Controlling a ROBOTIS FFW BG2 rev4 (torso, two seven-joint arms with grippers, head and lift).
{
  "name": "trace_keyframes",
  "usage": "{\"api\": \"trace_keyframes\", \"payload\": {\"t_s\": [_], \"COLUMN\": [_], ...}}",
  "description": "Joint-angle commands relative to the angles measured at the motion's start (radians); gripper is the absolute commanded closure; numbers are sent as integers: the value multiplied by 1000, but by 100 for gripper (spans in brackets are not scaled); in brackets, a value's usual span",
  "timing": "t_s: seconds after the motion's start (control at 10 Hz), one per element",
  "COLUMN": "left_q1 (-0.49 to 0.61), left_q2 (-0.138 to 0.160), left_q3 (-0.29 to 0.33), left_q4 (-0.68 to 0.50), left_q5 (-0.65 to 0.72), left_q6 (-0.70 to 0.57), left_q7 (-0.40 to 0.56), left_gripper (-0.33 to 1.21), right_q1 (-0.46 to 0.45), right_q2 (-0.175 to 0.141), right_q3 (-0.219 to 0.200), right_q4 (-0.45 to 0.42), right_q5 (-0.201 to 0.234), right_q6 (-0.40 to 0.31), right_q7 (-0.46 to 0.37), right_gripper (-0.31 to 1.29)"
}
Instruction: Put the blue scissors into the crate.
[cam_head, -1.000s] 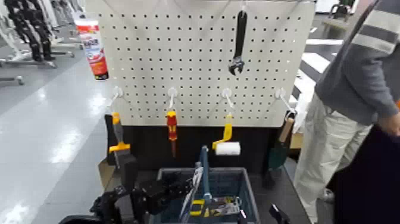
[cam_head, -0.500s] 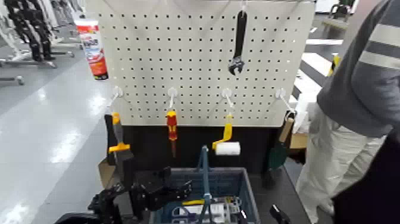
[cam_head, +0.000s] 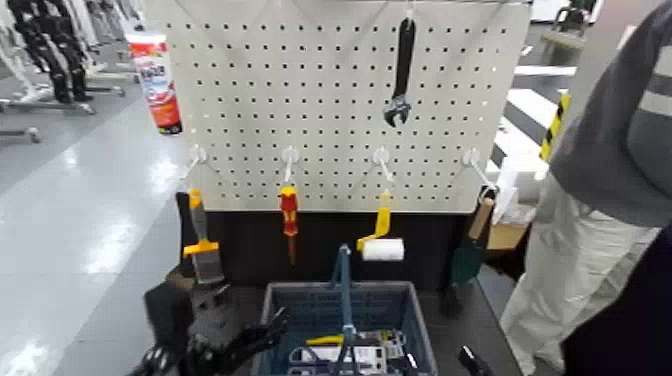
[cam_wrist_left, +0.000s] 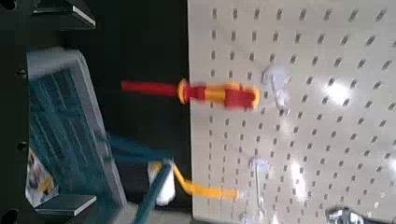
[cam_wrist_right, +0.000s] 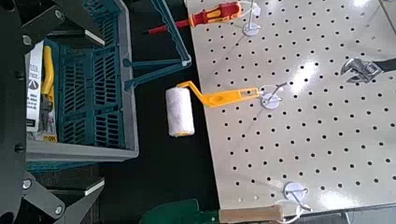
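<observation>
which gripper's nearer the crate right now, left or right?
Left. The left gripper sits at the crate's left wall, fingers open and empty. The right gripper is low off the crate's right corner, apart from it.

Bright, glary floor; soft blur.

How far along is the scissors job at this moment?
Mostly done: the scissors on their white card already lie in the crate, beside its handle. Nothing is in hand; the left gripper, open and empty, sits at the crate's left edge. Left: clearing that arm. The right gripper waits at the crate's right.
</observation>
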Motion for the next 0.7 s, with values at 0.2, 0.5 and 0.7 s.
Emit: {"api": "trace_keyframes", "payload": {"t_s": [0.2,0.5,0.7], "left_q1": [192,264,266], "left_q2": [-100,-103,-84], "left_q3": [5,-32,-52], "left_q4": [-16,15,19], "left_q5": [-95,-57,-45], "left_q6": [-253,-348,-353], "left_q7": [167,324,353], "left_gripper": [4,13,13], "right_q1": [27,46,53], "right_q2": [1,3,-6], "right_q3": [-7,-10,-13], "right_q4": [-24,-39,-42], "right_q5": [35,68,74], "right_q6": [-3,-20,-34], "right_q7": [-28,-58,-55], "right_gripper": [21,21,21]}}
